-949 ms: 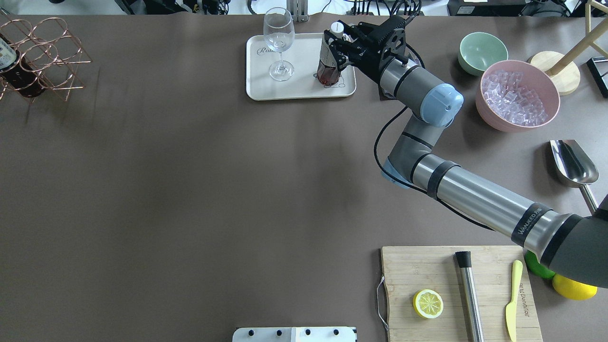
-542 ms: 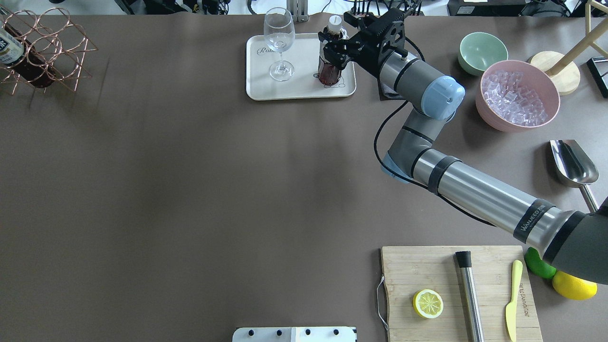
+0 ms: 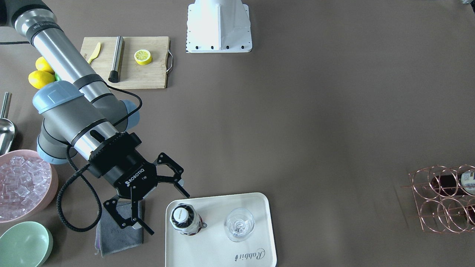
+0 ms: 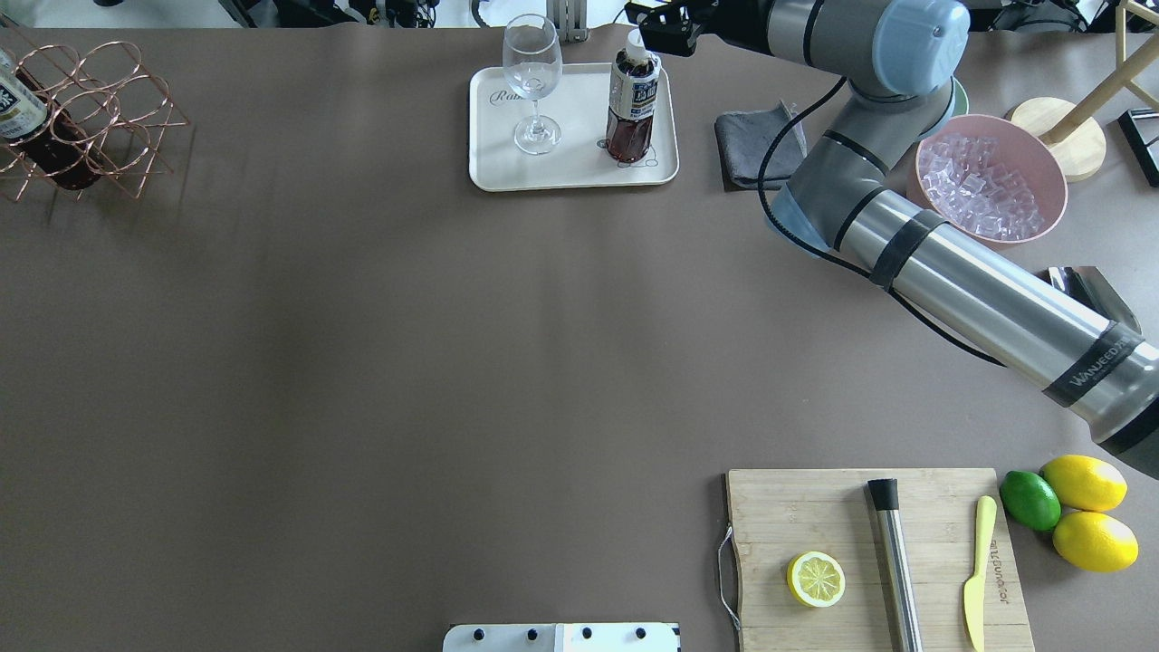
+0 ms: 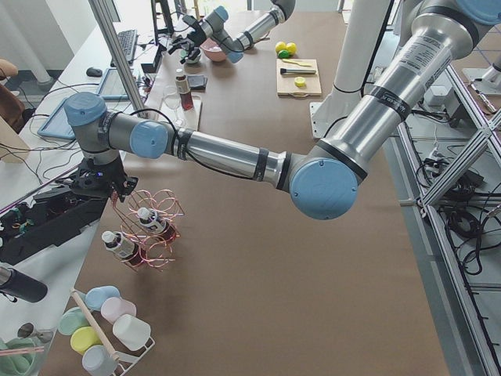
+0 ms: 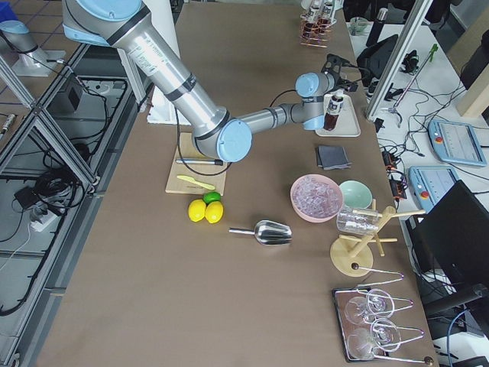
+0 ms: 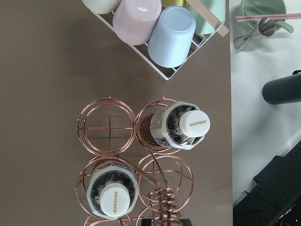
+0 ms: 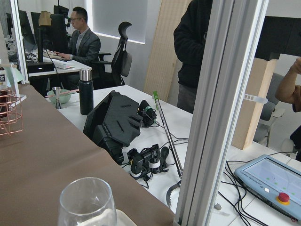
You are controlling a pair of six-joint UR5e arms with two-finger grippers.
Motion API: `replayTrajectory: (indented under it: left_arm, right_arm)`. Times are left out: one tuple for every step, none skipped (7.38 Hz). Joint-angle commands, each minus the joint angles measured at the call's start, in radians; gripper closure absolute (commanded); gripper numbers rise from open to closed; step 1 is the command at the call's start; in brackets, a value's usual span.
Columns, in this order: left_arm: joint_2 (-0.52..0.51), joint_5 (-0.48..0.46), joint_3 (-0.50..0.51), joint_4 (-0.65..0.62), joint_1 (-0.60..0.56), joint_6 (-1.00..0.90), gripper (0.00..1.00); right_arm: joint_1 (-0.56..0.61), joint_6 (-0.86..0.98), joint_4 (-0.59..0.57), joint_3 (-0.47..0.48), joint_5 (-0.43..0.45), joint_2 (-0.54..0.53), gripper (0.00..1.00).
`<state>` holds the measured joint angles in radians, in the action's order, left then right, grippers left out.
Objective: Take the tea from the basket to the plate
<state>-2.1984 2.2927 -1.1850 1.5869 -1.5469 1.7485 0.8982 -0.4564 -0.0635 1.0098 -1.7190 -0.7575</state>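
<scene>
Right gripper (image 3: 167, 212) withdrawn, jaws spread; clear plastic tea (image 3: 183, 219) upright on cream plate (image 3: 207, 248); left gripper (image 5: 109, 188) jaws: nearly closed

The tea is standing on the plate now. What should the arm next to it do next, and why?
Probably draw the right gripper back, clear of the wine glass: its jaws are open, off the tea, which stands upright on the plate, so the placing looks done.

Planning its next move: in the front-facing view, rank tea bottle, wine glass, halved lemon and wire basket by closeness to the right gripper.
From the right gripper:
1. Tea bottle, beside it on the tray.
2. Wine glass, farther along the tray.
3. Halved lemon, on the cutting board.
4. Wire basket, at the opposite table end.
</scene>
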Motion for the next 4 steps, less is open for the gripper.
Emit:
replayTrajectory:
  left_arm:
    - [0.005,-0.019,0.007,0.033,0.017,0.002,0.94]
    - [0.006,-0.018,0.002,0.033,0.018,0.0,0.46]
    - [0.006,-0.019,0.001,0.031,0.024,0.003,0.02]
    - [0.005,-0.019,-0.002,0.03,0.028,0.006,0.02]
  right_arm:
    - [0.098,0.01,-0.259,0.084,-0.236,-0.026,0.0]
    - [0.144,0.054,-0.368,0.098,-0.326,-0.026,0.0]
    - [0.16,0.052,-0.45,0.142,-0.365,-0.069,0.0]
    - [0.157,-0.009,-0.69,0.303,-0.378,-0.13,0.0]
